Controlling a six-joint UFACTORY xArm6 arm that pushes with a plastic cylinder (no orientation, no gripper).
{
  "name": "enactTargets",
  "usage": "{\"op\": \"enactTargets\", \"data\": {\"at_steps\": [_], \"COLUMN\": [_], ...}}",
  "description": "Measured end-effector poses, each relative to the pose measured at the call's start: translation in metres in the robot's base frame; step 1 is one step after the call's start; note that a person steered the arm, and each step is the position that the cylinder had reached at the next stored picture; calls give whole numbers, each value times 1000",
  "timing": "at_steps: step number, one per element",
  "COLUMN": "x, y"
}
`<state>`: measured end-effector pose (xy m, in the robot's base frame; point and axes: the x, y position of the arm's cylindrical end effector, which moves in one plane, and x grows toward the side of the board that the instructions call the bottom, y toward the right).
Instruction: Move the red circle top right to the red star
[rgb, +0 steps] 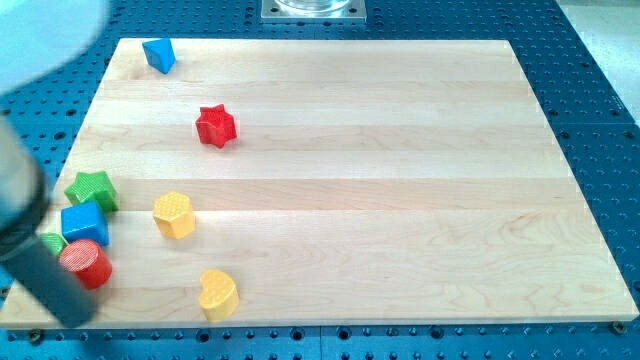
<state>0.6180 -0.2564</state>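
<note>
Landmark: I place everything from the red star (215, 126), on the wooden board (400, 180) in its upper-left part.
Red circle (86, 264): well below the star, toward the view's left, near the board's bottom-left corner.
My tip (75, 318): the blurred dark rod ends just below the red circle; contact unclear.
Pincer: fitted, seen as the rod, holding nothing.
Blue cube (84, 224): directly above the red circle, touching it.
Green star (91, 188): above the cube.
Green block (50, 243): partly hidden, shape unclear.
Yellow hexagon (174, 215): below the red star.
Yellow heart (218, 293): lower still.
Small blue block (159, 54): above-left of the star.
</note>
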Motion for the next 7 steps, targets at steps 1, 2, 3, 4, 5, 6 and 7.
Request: {"op": "enactTargets", "data": {"at_steps": [1, 2, 3, 4, 5, 6, 7], "x": [-12, -45, -50, -15, -2, -60, -116], "y": [-47, -34, 14, 17, 69, 129, 174]}}
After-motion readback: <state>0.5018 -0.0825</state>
